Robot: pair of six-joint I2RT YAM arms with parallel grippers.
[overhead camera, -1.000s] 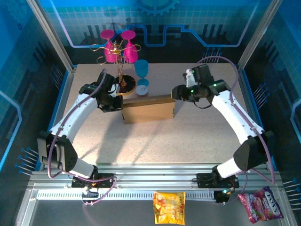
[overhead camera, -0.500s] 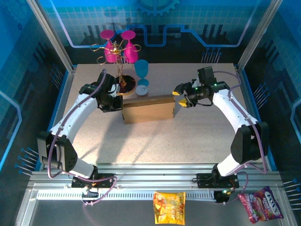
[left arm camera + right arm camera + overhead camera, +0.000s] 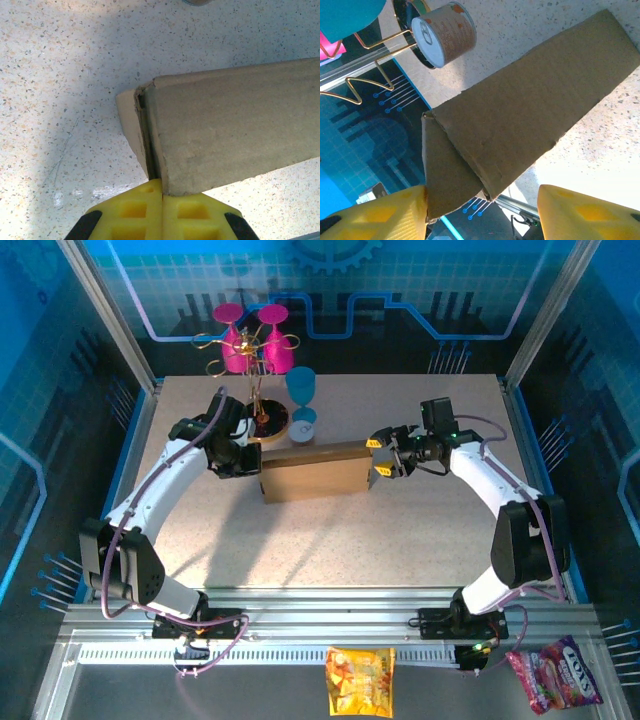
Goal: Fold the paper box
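Top external view: one paper box (image 3: 315, 472) lies mid-table, a little toward the far side. It looks like a shallow closed shape, its long axis running left-right across the table (image 3: 420, 530).

Each short end faces one arm. The left gripper (image 3: 250, 462) is at the left end and the right gripper (image 3: 380, 457) at the right end, so neither is clearly nearer.

Left wrist view: the yellow fingers are pressed together, their tips touching the box's left-end corner, right below the seam where an end flap meets the wall. I cannot tell if a thin flap edge is caught between them.

Right wrist view: the jaws are spread wide, with the box's right end and its loose end flap lying between them. One finger (image 3: 380, 215) is touching or just beside that flap, the other is well apart, and nothing is pinched.

My judgement is that the coming move turns on this: the right end sits inside the open right jaws, the long axis points from the gripper toward the left arm, and the left gripper braces the opposite end.

Counts:
- grippers: 2
- pink glasses (image 3: 245, 348): 2, on one gold rack (image 3: 257, 390) behind the box
- blue cup (image 3: 301, 383): 1
- small can (image 3: 303, 430): 1, just beyond the box's far edge
- snack bags: 2 at the near rail, one yellow (image 3: 360, 680) and one purple (image 3: 555, 672)
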